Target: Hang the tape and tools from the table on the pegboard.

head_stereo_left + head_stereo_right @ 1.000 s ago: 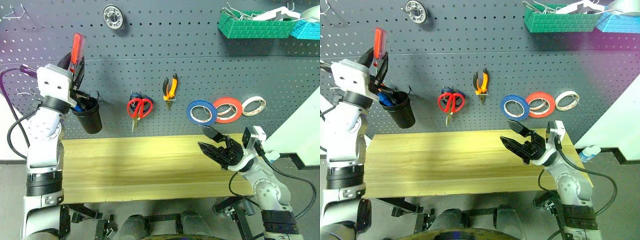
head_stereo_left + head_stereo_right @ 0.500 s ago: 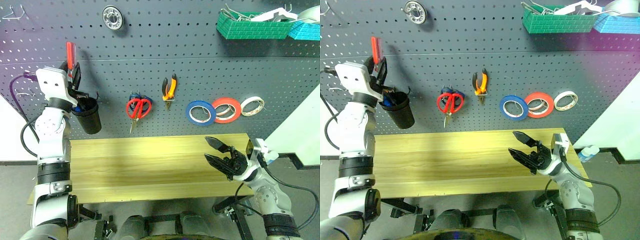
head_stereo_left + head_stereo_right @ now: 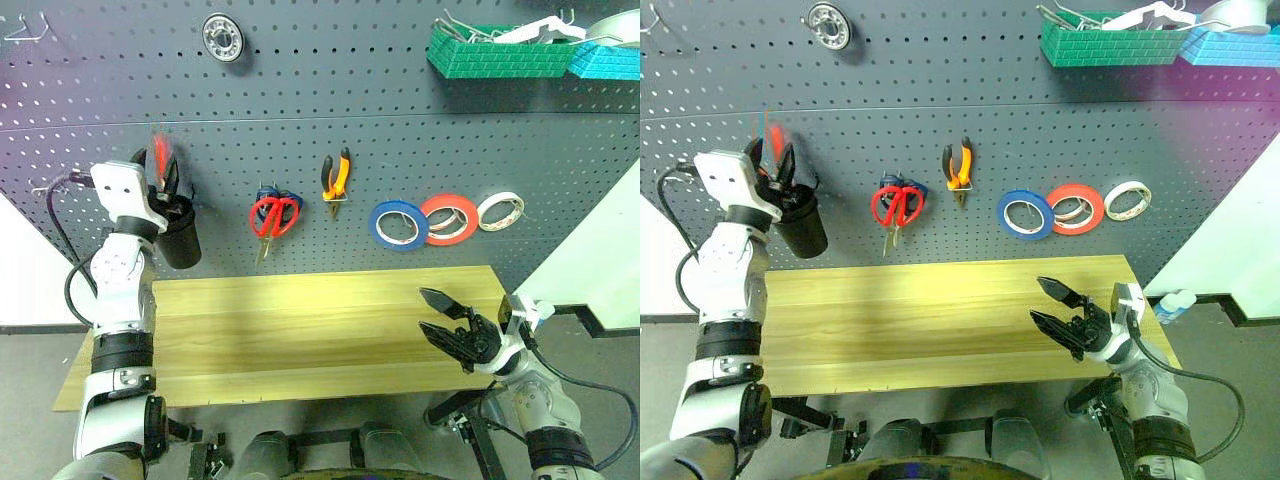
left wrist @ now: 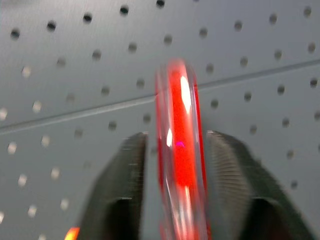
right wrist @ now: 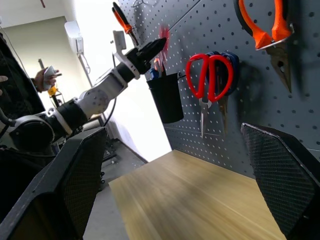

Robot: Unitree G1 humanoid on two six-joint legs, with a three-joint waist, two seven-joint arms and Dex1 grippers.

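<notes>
The red-handled screwdriver stands upright, blurred, over the black cup on the pegboard. My left gripper is open around its handle, with a thin gap on either side of it. The red-handled scissors, the orange-and-black pliers and the blue tape hang on the pegboard. My right gripper is open over the right front of the table, holding nothing.
A red-orange roll and a white roll hang right of the blue tape. Green and blue bins sit at the top right, and a round metal part at the top left. A person's hand shows far off.
My left hand came down with the screwdriver toward the black cup, and its fingers parted from the handle. My right arm sank and drew toward the table's right front edge.
</notes>
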